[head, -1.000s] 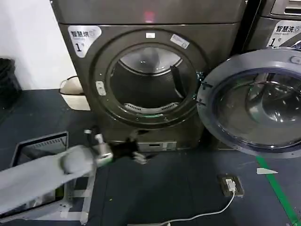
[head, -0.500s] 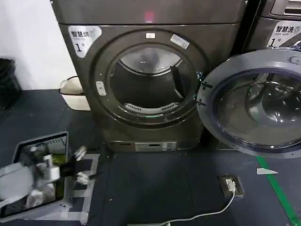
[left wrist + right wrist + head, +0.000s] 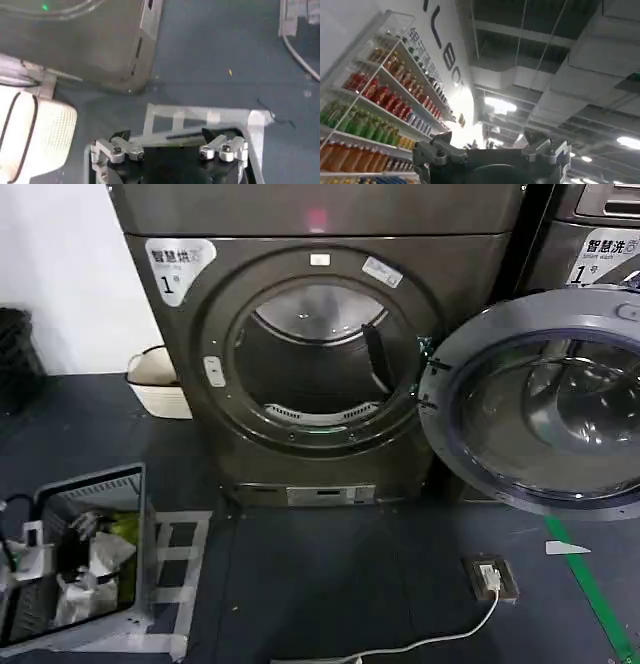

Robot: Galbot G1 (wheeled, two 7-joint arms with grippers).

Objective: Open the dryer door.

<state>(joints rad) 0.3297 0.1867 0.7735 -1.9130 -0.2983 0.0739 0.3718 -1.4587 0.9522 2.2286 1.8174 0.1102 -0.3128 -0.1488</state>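
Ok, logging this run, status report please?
Left gripper open, empty, above taped floor. Right gripper open, pointed at ceiling. Dryer door swung fully open, drum of dryer exposed. Nothing obstructing.

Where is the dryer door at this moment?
In the head view the dryer door hangs swung fully open at the right of the dryer, its inner face toward the camera, covering the neighbouring machine.

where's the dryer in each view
head view: dryer at upper centre, door swung open to its right.
left wrist view: dryer's lower front, beyond the left gripper.
right wrist view: camera faces ceiling and shelves, away from the dryer.
shared landmark: white basket beside the dryer.
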